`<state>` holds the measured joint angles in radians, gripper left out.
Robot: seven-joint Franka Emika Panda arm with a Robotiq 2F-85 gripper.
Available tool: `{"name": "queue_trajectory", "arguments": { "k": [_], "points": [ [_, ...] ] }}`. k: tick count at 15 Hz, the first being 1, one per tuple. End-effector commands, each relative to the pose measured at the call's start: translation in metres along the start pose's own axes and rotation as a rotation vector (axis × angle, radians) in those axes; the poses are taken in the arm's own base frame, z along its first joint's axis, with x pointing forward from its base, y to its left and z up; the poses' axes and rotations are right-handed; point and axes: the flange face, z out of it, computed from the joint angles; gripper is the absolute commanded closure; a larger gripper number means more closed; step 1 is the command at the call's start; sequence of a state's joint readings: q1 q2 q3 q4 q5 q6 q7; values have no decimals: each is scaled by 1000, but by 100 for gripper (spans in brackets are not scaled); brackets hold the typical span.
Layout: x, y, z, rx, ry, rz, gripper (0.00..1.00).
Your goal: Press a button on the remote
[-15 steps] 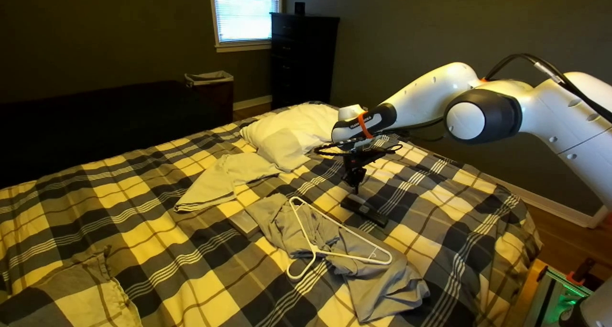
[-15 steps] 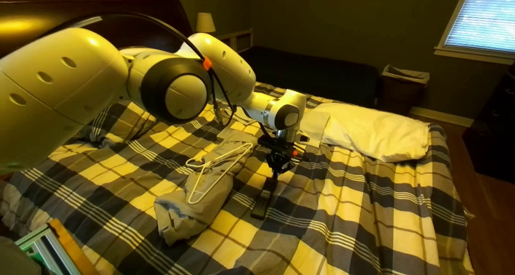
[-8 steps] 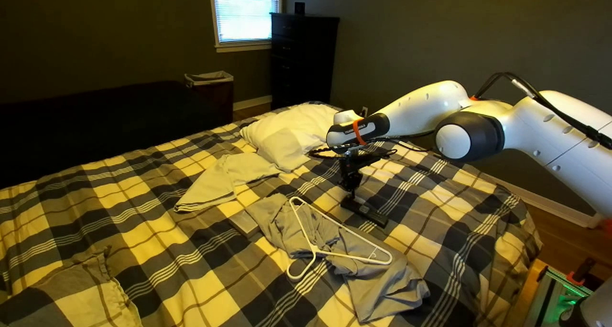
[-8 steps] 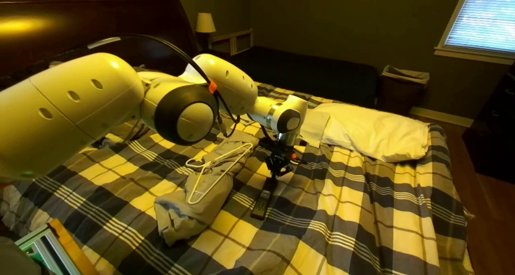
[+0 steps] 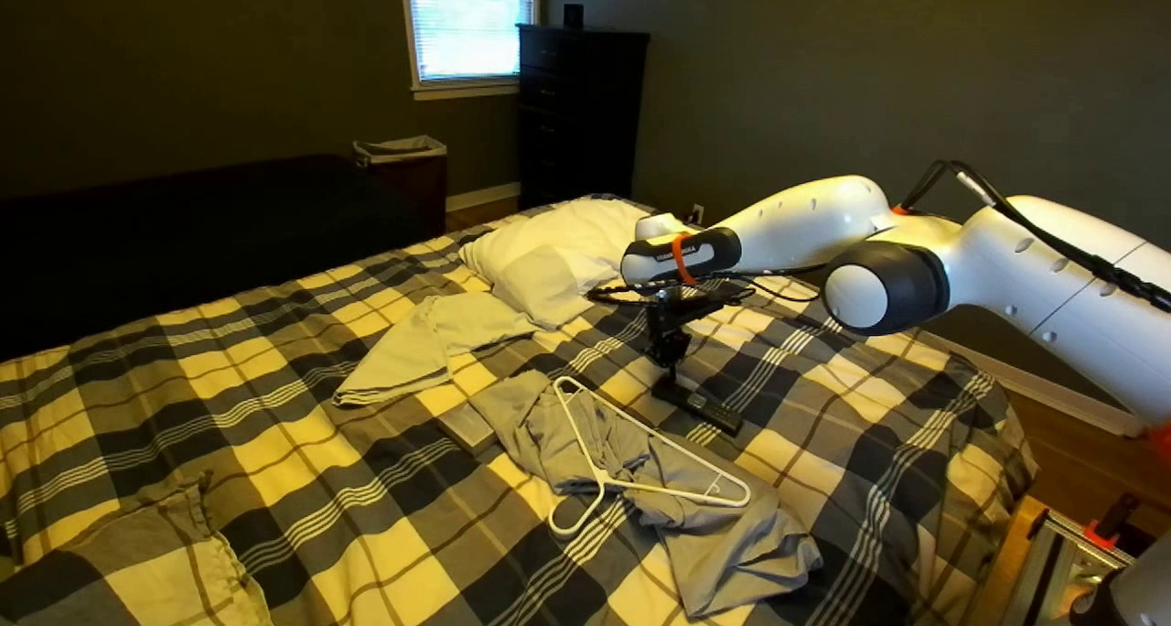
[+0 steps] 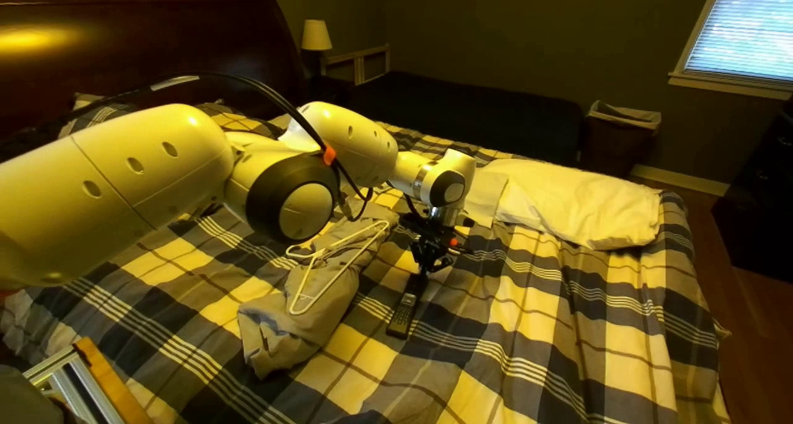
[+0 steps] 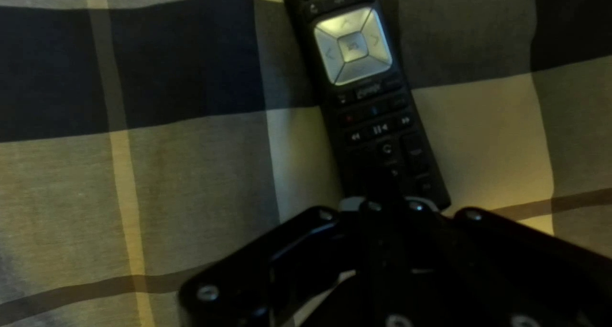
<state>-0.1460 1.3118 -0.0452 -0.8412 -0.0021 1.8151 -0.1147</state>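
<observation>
The remote (image 5: 709, 410) is a slim black bar lying flat on the plaid bed. It shows in both exterior views (image 6: 403, 315) and fills the upper middle of the wrist view (image 7: 366, 97), with a silver square pad and rows of dark buttons. My gripper (image 5: 672, 376) points straight down over the far end of the remote, also in an exterior view (image 6: 423, 271). In the wrist view its fingers (image 7: 382, 186) are together with nothing visible between them. The dark tips overlap the lower buttons; I cannot tell whether they touch. The remote's lower end is partly hidden.
A white hanger (image 5: 599, 475) lies on crumpled grey cloth (image 5: 732, 534) beside the remote. A white pillow (image 6: 576, 204) and a folded light cloth (image 5: 402, 351) lie farther off. A flat grey box (image 5: 468, 426) is by the grey cloth. The plaid bedspread (image 6: 533, 374) is wrinkled.
The arm's links have sunk clearly. My gripper has come down a little and shifted slightly toward the remote's far end. The remote has not moved.
</observation>
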Motion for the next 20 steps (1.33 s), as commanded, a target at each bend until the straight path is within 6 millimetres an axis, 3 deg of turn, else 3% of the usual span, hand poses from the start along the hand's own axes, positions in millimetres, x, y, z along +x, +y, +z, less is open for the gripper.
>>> {"name": "queue_trajectory", "arguments": {
  "k": [1,6,11,14,17,20],
  "points": [
    [5,2,7,33,-15,23,100],
    [8,0,16,26,-30,33,100],
    [9,-6,43,-66,-68,76,100],
    [9,-9,49,-111,-83,103,100],
    [9,-12,44,-115,-83,111,100],
    [8,-7,12,-56,-58,105,100]
  ]
}}
